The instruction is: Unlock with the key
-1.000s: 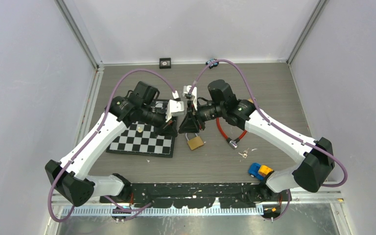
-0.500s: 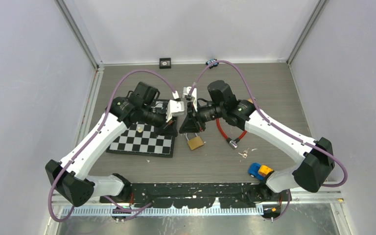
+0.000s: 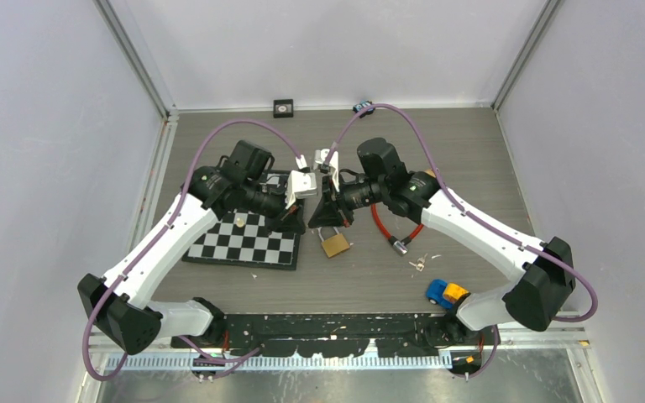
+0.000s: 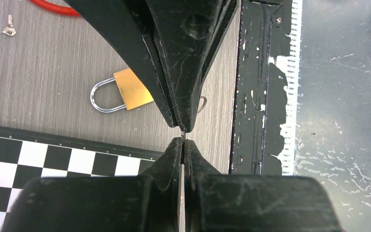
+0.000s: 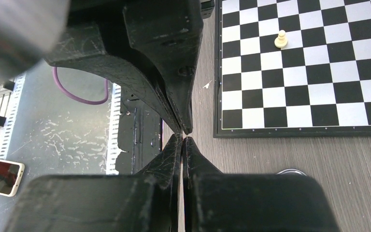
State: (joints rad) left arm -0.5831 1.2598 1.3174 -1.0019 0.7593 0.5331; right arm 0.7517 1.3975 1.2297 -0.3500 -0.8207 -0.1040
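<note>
A brass padlock [image 3: 334, 243] [image 4: 123, 89] lies on the wooden table, shackle closed. Above it my two grippers meet tip to tip. My left gripper [image 3: 304, 223] [image 4: 182, 145] is shut on a thin silver key [image 4: 182, 136], of which only a sliver of blade shows between the fingers. My right gripper [image 3: 322, 220] [image 5: 182, 140] faces it, jaws shut on the key's other end. A small wire ring [image 4: 202, 104] pokes out beside the right gripper's fingers. The key itself is hidden in the top view.
A chessboard [image 3: 243, 243] [image 5: 309, 72] with one pale pawn [image 3: 240, 221] [image 5: 281, 38] lies left of the padlock. To the right lie a red cable lock [image 3: 380, 222], loose keys [image 3: 418, 264] [image 4: 8, 31] and a toy car [image 3: 447, 292]. The table's black front rail [image 4: 253, 96] is close.
My right gripper's jaws have closed from partly open to shut at the tip of the left gripper. Both arms have stayed in place.
</note>
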